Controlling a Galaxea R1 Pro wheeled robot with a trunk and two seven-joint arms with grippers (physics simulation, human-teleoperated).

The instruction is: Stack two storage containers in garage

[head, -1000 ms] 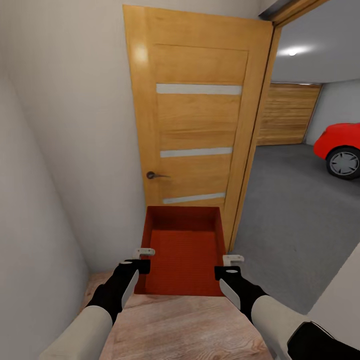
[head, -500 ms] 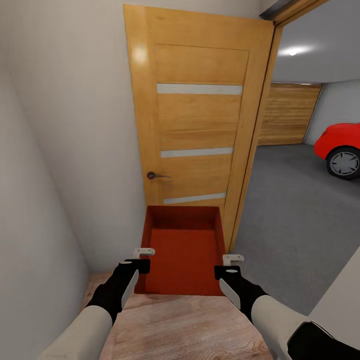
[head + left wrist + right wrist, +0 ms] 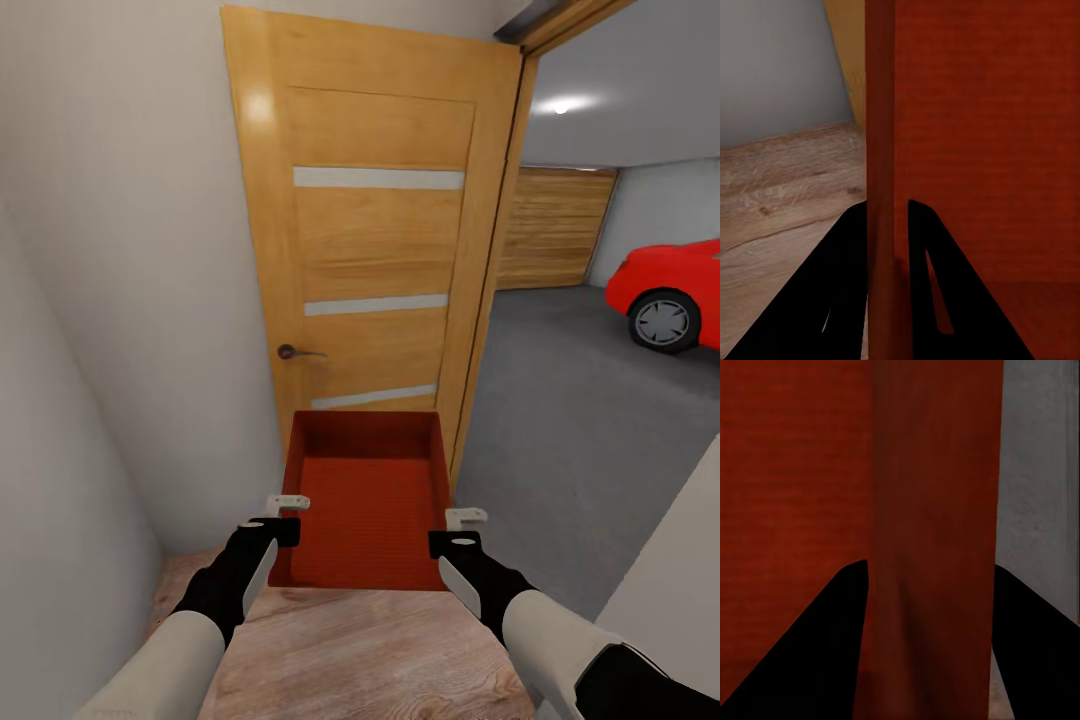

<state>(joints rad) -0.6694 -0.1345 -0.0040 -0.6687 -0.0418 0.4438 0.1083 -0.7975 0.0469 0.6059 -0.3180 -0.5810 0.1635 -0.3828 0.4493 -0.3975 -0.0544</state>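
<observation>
Both grippers, left (image 3: 287, 512) and right (image 3: 466, 528), clamp the container's (image 3: 365, 500) side walls, held facing the door (image 3: 375, 250); I'd swing right, keeping level, into the garage (image 3: 590, 400).

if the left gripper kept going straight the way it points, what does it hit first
Nothing beyond what it already holds: the left gripper is clamped on the bin's left wall. Carried straight on with the bin, the bin's far end would probably meet the wooden door first, though depth is hard to judge.
</observation>
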